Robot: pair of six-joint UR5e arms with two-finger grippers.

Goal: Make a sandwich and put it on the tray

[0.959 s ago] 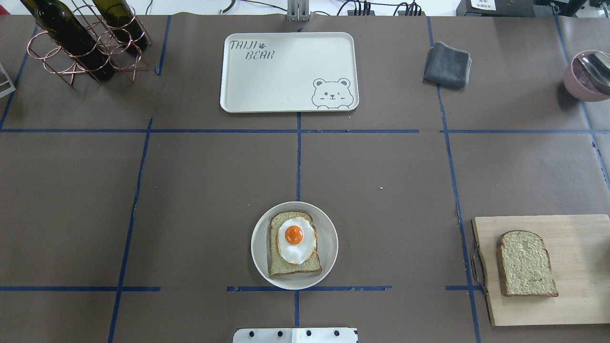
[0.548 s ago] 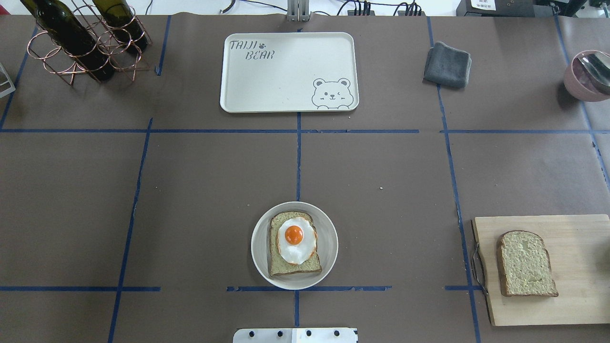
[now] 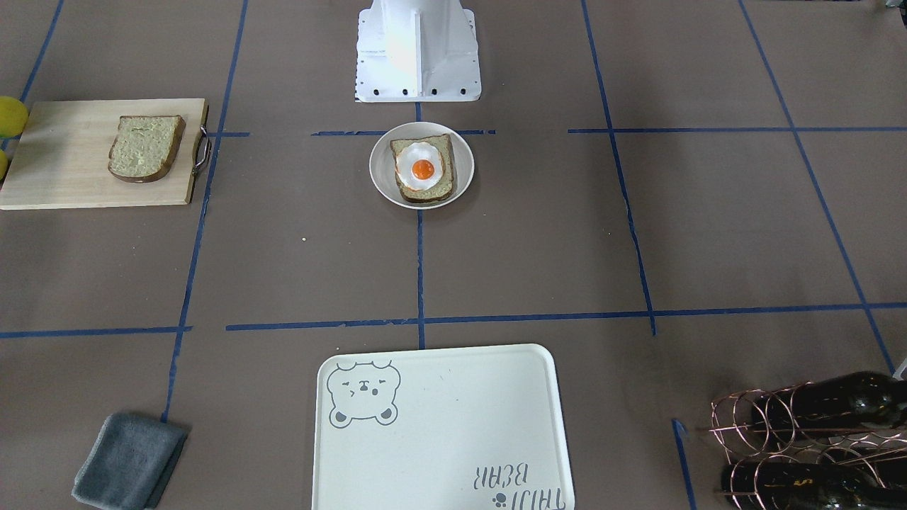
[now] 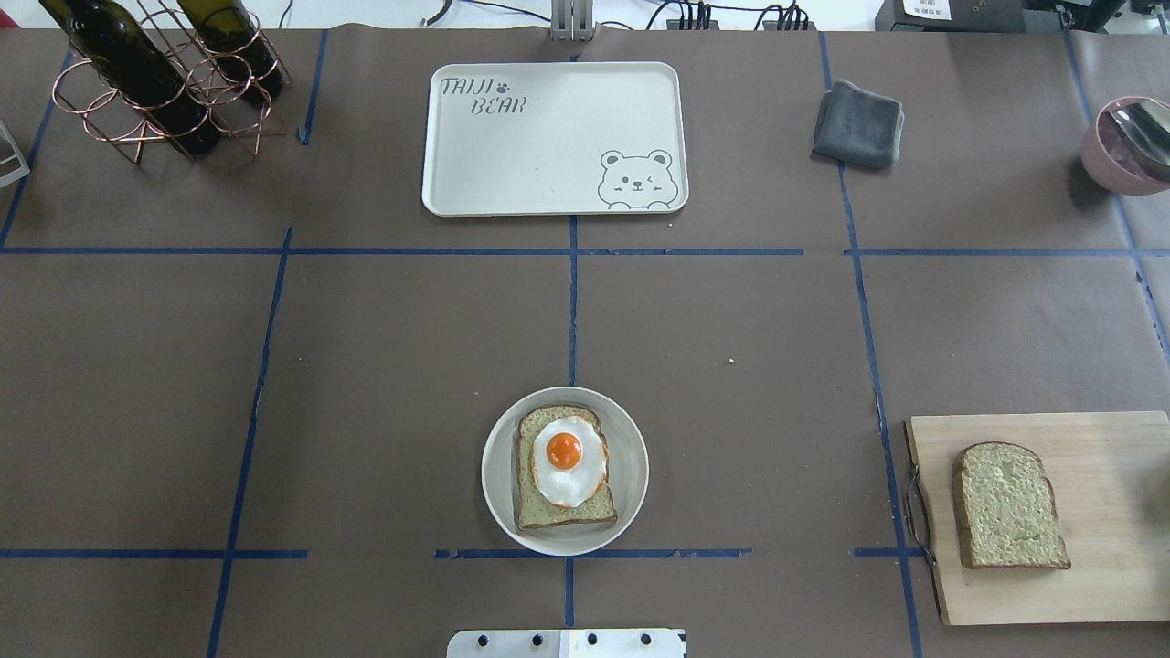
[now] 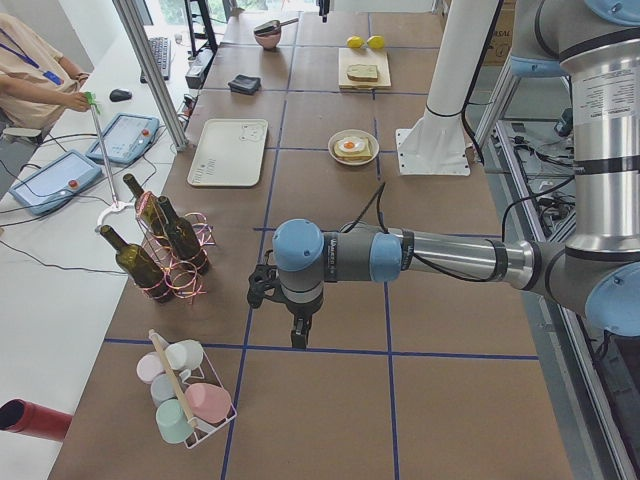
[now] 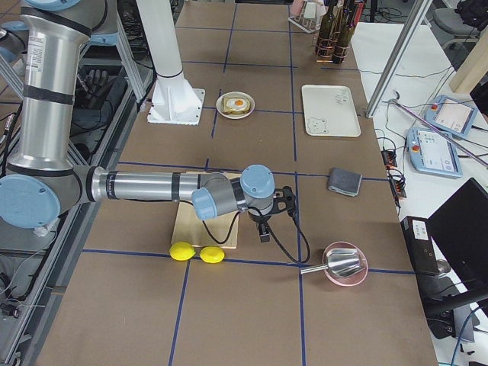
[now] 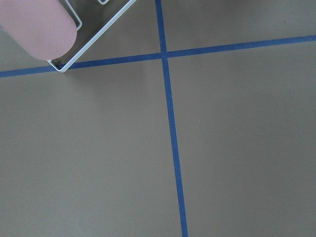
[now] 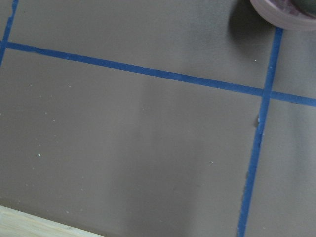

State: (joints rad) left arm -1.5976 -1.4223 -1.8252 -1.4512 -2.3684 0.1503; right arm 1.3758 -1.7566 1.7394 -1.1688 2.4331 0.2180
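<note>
At the front view's upper centre, the sandwich [image 3: 423, 170] is seen unfinished in a bowl [image 3: 376, 168], well apart from the tray [image 3: 439, 425]. Overhead, nothing is found moved since earlier; the spare slice [image 4: 1010, 505] is left unplaced. From the side views, whether the left gripper [image 5: 298, 338] and the right gripper [image 6: 261, 233] are clenched cannot be told.

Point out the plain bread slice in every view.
Front-facing: upper left, bread slice on the wooden cutting board.
Overhead: lower right, on the board.
Exterior left: top centre, far end.
Exterior right: not visible, likely behind the right arm.
Left wrist: not in it.
Right wrist: not in it.
Shared landmark: the cutting board.
</note>
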